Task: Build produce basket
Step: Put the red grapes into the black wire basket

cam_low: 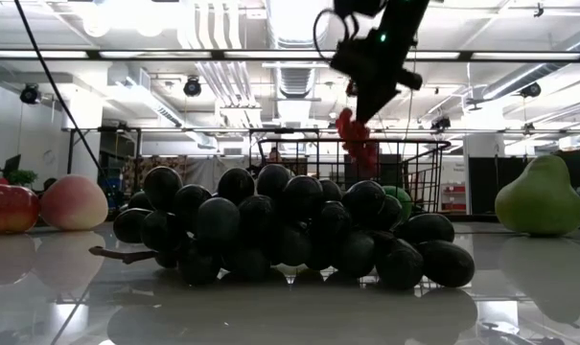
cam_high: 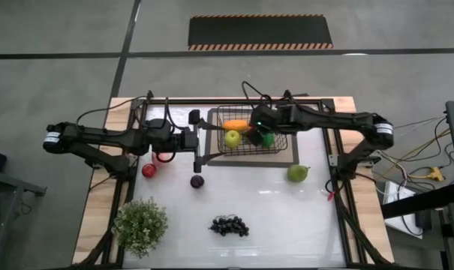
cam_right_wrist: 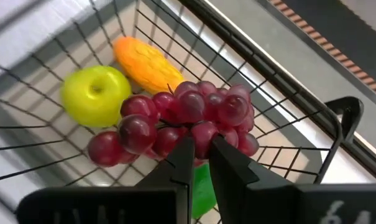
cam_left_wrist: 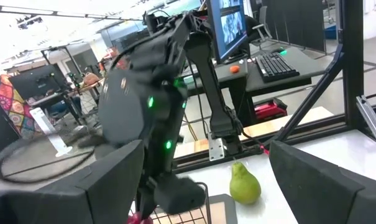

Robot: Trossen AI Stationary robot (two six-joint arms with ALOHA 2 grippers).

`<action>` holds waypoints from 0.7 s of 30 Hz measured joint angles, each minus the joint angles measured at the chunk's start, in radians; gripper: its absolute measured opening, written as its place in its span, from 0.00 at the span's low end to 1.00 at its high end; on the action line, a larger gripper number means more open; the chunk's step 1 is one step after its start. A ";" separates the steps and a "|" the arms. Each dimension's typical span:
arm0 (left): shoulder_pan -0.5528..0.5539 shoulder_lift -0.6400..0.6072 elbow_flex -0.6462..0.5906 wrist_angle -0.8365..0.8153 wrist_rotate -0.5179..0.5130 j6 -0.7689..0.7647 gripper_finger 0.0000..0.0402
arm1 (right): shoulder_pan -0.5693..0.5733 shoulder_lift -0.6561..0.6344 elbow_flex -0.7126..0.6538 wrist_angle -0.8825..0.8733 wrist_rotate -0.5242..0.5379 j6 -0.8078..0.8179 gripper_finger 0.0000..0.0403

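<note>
- Right pincer is clamped on the red grapes, which hang above the basket. The grip looks to be on only a few berries or the stem; the bunch could slip or swing out before release.
- Yellow-green apple, mango and a green fruit already lie in the basket. Dropped from height, the grapes could bounce off the apple or knock it about; the rim is low, so roll-out is possible.
- Bunch hangs near one wire wall in the right wrist view. A sideways release risks berries snagging in the mesh or draping over the rim.
- Left pincer has its fingers spread wide and holds nothing; it sits just beside the basket's left edge, facing the right arm. If both arms move at once here, a collision or a nudge of the basket is likely.
- Produce left on the counter: dark grapes toward the front, plum and red apple near the left arm, peach beside the red apple, pear at right. Round fruit may roll if brushed by a descending arm.
- Plant stands at the front left, well apart from the basket; it could be mistaken for produce.
</note>
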 joint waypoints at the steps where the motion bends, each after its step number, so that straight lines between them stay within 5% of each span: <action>1: 0.000 0.000 0.000 0.000 0.000 0.000 0.82 | -0.007 0.012 0.000 0.000 0.000 -0.003 0.08; 21: 0.000 0.000 0.000 -0.001 -0.019 0.000 0.82 | -0.069 0.178 -0.003 -0.029 0.070 -0.047 0.10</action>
